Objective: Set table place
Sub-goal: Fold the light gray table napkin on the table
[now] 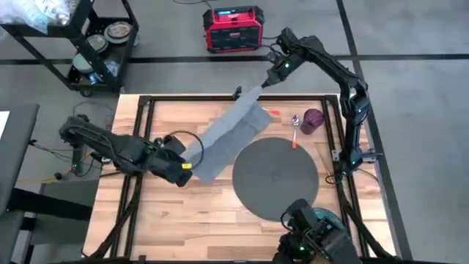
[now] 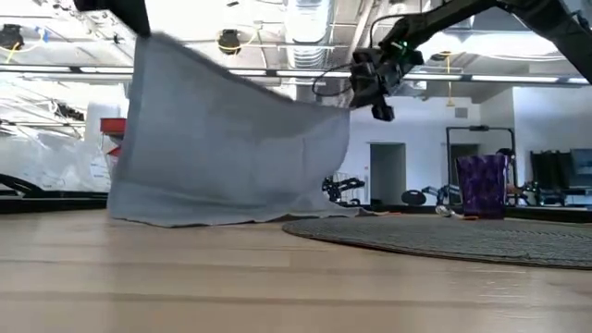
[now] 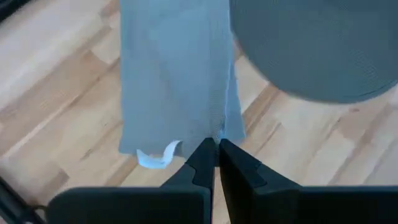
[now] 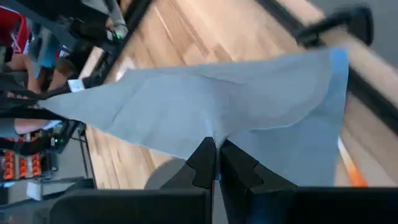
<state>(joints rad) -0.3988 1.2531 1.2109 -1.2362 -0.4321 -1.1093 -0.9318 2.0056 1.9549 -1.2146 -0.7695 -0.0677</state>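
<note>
A grey cloth napkin (image 1: 227,136) is stretched between my two grippers above the table (image 1: 176,220). In the low view the napkin (image 2: 231,139) hangs like a sheet, its lower edge (image 2: 185,218) on the wood. My left gripper (image 1: 189,165) is shut on its near-left end. My right gripper (image 1: 267,82) is shut on its far end, over the table's far edge. The round dark mat (image 1: 275,176) lies to the right. Behind it stand the purple cup (image 1: 313,119), a spoon (image 1: 295,122) and an orange-handled fork (image 1: 275,111). A blue-green plate (image 1: 327,220) shows at the near edge. My left gripper (image 3: 216,146) pinches the napkin's short end edge (image 3: 214,132) between its two fingers, near one corner; a white tag (image 3: 158,155) hangs beside it. This end is lifted off the table. My right gripper (image 4: 216,146) pinches the opposite end's edge (image 4: 214,132) between its two fingers, with cloth spreading to both sides. It holds that end high, and the cloth sags between the grippers.
A black cart (image 1: 88,44) with dishes stands beyond the far-left corner, and a red box (image 1: 233,28) lies on the floor behind the table. Bare wood (image 1: 183,220) lies at the near left.
</note>
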